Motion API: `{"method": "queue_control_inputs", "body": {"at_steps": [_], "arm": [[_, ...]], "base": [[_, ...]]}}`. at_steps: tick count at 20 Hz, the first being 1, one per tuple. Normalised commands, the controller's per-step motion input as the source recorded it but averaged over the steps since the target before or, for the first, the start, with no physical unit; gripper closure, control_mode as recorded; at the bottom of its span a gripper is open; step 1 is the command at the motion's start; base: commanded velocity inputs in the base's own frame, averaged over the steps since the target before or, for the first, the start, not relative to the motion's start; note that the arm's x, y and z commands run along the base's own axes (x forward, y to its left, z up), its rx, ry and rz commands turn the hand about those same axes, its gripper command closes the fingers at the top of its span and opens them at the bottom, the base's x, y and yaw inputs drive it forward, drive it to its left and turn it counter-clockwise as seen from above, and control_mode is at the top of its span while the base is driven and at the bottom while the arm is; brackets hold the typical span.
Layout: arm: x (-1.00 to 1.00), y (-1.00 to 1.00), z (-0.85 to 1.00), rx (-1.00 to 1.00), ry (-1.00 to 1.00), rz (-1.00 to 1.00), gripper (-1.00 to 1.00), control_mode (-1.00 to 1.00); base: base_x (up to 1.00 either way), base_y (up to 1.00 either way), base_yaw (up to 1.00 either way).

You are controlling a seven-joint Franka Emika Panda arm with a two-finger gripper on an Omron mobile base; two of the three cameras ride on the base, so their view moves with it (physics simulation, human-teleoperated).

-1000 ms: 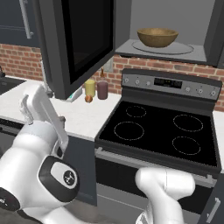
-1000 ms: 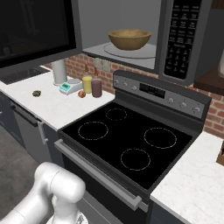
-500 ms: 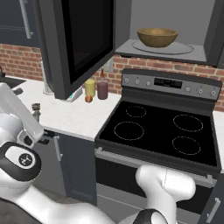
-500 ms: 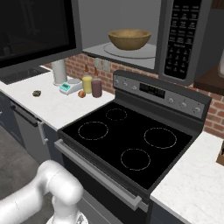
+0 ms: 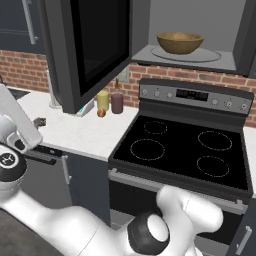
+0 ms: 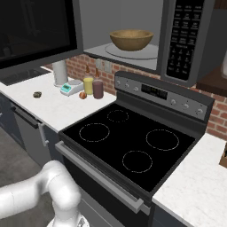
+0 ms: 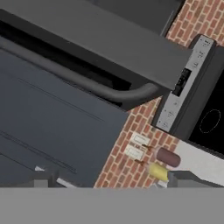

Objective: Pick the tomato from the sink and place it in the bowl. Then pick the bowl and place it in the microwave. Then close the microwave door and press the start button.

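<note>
Because the bowl point(image 5: 180, 42) already sits on the turntable inside the microwave point(image 6: 188, 42), whose door point(image 5: 95, 47) hangs wide open over the worktop's point(image 5: 80, 132) back edge, the empty, spread pincer faces that door's outer side to swing it shut.

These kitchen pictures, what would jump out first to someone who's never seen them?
The wooden bowl sits on the turntable inside the microwave above the black stove. The microwave door hangs wide open over the white counter, above two bottles by the brick wall.
</note>
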Motion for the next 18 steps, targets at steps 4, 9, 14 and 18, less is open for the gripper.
{"method": "queue_control_inputs", "body": {"at_steps": [4, 9, 14, 18], "arm": [[0.71, 0.00, -0.24, 0.13, -0.02, -0.06, -1.00, -1.00], [0.45, -0.13, -0.13, 0.08, -0.11, -0.04, -1.00, -1.00], [0.00, -0.71, 0.00, 0.12, -0.23, -0.01, -1.00, -1.00], [0.04, -0.81, 0.00, 0.12, -0.12, 0.00, -1.00, -1.00]], "base": [[0.00, 0.00, 0.00], [0.00, 0.00, 0.00], [0.00, 0.00, 0.00], [0.00, 0.00, 0.00]]}}
